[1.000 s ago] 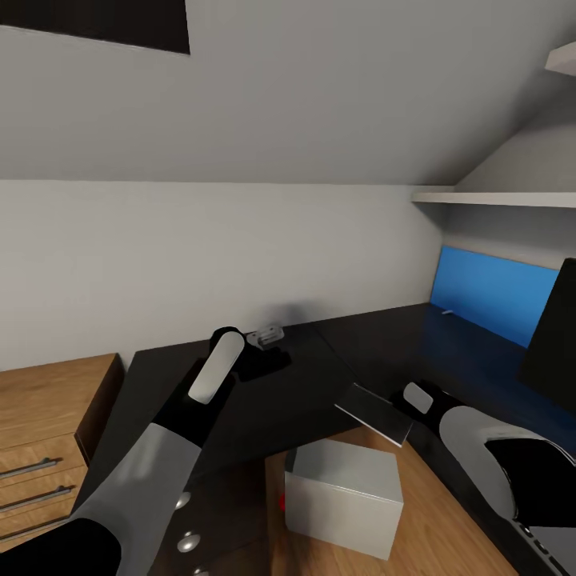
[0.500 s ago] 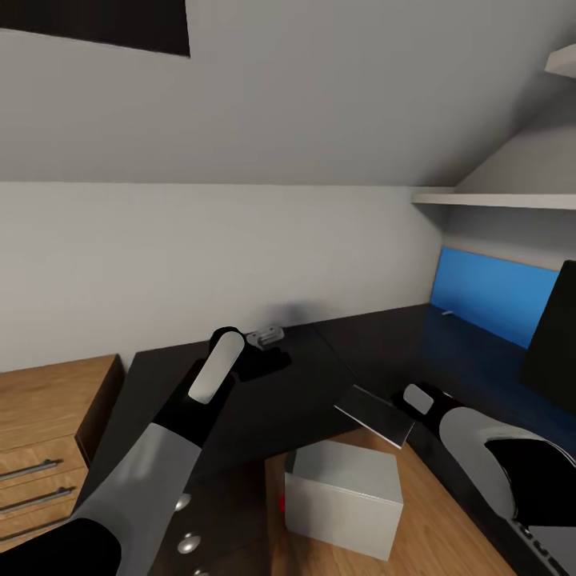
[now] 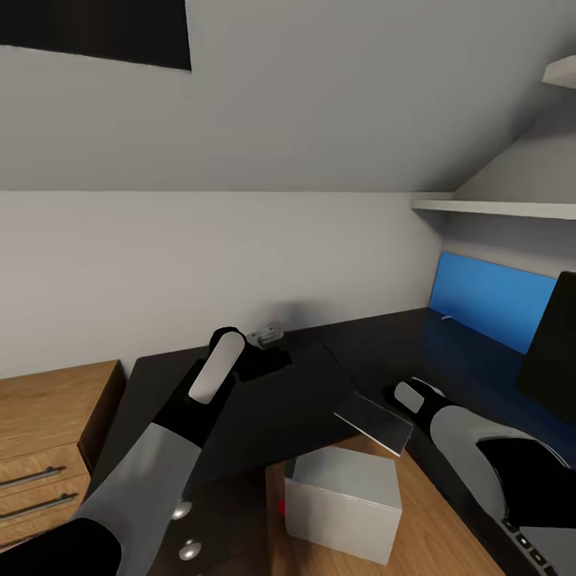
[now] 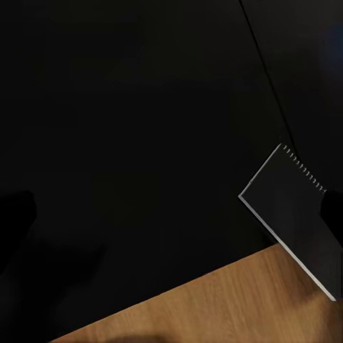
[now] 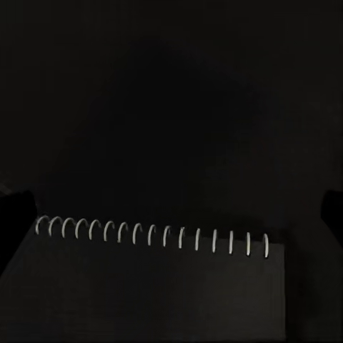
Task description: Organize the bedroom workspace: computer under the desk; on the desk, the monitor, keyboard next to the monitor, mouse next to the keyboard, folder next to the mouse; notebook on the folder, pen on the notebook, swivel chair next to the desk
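Notebook (image 3: pixel 374 422) lies on the table below the right gripper's open fingers; this is judged from the right wrist view, where the spiral binding runs straight across between the fingers. Its long axis runs from far-left to near-right, and it projects over the near edge of the table (image 3: pixel 272 400), above the computer (image 3: pixel 344 500) on the floor. The right arm is clearly nearer; the notebook lies directly at its gripper. The left gripper (image 3: pixel 268 340) hovers over the table, far-left of the notebook and well apart; its state cannot be told. The monitor (image 3: pixel 552 340) stands at the far right.
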`<state>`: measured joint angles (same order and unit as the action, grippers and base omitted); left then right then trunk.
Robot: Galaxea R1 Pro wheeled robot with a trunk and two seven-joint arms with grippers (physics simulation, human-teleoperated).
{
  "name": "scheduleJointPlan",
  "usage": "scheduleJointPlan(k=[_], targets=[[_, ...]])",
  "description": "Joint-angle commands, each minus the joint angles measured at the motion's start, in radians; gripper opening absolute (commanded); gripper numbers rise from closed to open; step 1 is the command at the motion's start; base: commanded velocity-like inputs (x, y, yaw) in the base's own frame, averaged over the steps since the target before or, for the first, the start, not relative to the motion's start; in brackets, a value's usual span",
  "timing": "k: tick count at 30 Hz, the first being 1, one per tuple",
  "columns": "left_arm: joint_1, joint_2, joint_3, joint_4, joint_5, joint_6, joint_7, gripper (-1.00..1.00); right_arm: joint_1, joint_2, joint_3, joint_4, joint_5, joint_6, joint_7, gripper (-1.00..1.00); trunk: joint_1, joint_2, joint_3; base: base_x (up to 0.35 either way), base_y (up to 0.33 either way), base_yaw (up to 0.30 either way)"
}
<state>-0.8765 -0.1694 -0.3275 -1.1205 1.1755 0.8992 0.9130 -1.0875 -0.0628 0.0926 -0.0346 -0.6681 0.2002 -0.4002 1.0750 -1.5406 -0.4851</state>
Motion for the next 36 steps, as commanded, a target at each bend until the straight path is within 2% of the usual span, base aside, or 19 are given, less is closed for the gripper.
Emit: scheduleJointPlan(k=[1, 6, 7, 8, 11, 15, 18, 30, 36], targets=[[-0.001, 0.000, -0.001, -0.001, 0.009, 0.000, 0.011, 1.00, 0.000, 0.002, 0.008, -0.008, -0.004, 0.009, -0.005, 1.00, -0.004, 0.007, 0.002, 0.000, 0.000, 0.000], [-0.001, 0.001, -0.013, -0.002, -0.003, -0.003, 0.013, 1.00, 0.000, 0.008, 0.009, -0.021, -0.004, 0.009, -0.005, 1.00, -0.023, 0.042, 0.018, 0.000, 0.000, 0.000], [-0.001, 0.001, -0.022, -0.003, -0.009, -0.004, 0.013, 1.00, 0.000, 0.010, 0.009, -0.026, -0.002, 0.008, -0.005, 1.00, -0.027, 0.049, 0.021, 0.000, 0.000, 0.000], [-0.001, 0.001, -0.044, -0.004, -0.016, -0.036, 0.014, 1.00, 0.000, 0.018, 0.009, -0.044, 0.020, 0.008, -0.005, 1.00, -0.031, 0.056, 0.024, 0.000, 0.000, 0.000], [-0.001, 0.002, -0.070, -0.005, -0.018, -0.083, 0.015, 1.00, 0.000, 0.023, 0.009, -0.053, 0.038, 0.008, -0.006, 1.00, -0.042, 0.077, 0.033, 0.000, 0.000, 0.000], [-0.001, 0.004, -0.105, -0.005, -0.020, -0.117, 0.016, 1.00, 0.000, 0.027, 0.009, -0.057, 0.047, 0.009, -0.006, 1.00, -0.058, 0.105, 0.046, 0.000, 0.000, 0.000], [-0.001, 0.005, -0.117, -0.006, -0.020, -0.127, 0.016, 1.00, 0.000, 0.029, 0.010, -0.058, 0.050, 0.009, -0.006, 1.00, -0.069, 0.126, 0.055, 0.000, 0.000, 0.000], [-0.001, 0.009, -0.126, -0.002, -0.019, -0.136, 0.016, 1.00, 0.000, 0.052, 0.012, -0.063, 0.054, 0.006, -0.006, 1.00, -0.115, 0.210, 0.093, 0.000, 0.000, 0.000], [-0.001, 0.033, -0.126, 0.016, -0.018, -0.137, 0.013, 1.00, 0.000, 0.068, 0.010, -0.084, 0.078, 0.005, -0.008, 1.00, -0.138, 0.252, 0.112, 0.000, 0.000, 0.000]])
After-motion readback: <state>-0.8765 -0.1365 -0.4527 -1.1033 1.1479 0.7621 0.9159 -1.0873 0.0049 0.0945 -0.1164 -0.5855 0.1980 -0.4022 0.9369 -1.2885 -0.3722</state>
